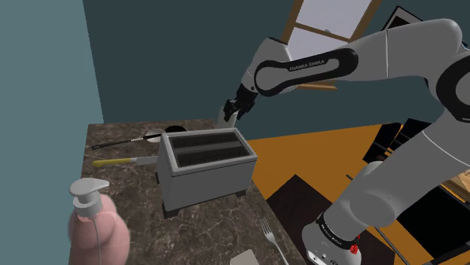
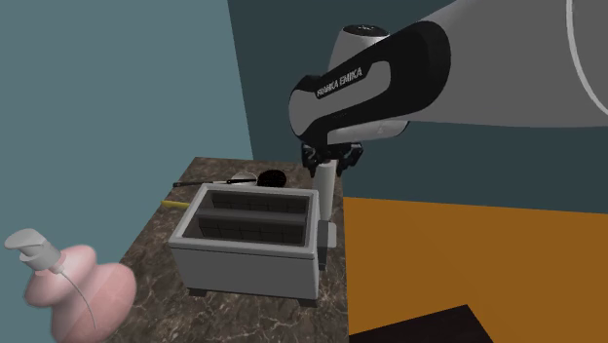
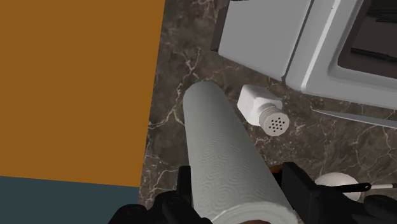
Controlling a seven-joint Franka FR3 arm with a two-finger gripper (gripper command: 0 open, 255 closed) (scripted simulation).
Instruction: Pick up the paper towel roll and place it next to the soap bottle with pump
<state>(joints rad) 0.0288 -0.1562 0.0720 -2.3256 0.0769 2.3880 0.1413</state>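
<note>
Shoulder camera looks down over the counter (image 1: 132, 184) from beside the stand (image 1: 328, 242); second camera sits nearer, lower; wrist camera looks straight down. All share the toaster (image 1: 207, 162).

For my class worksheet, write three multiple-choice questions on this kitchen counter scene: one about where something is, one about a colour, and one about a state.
1. Where is the white shaker?
A on the counter, between the paper towel roll and the toaster
B on top of the toaster
C lying across the roll's upper end

2. What colour is the body of the soap bottle?
A green
B blue
C pink

3. How is the paper towel roll posed?
A lying flat on the counter
B upright
C leaning on the toaster

Answers:
1 A: the wrist view shows it in the gap between them.
2 C: the shoulder view shows a pink body under a pale pump.
3 B: the second exterior view shows it on end under the gripper.
</note>
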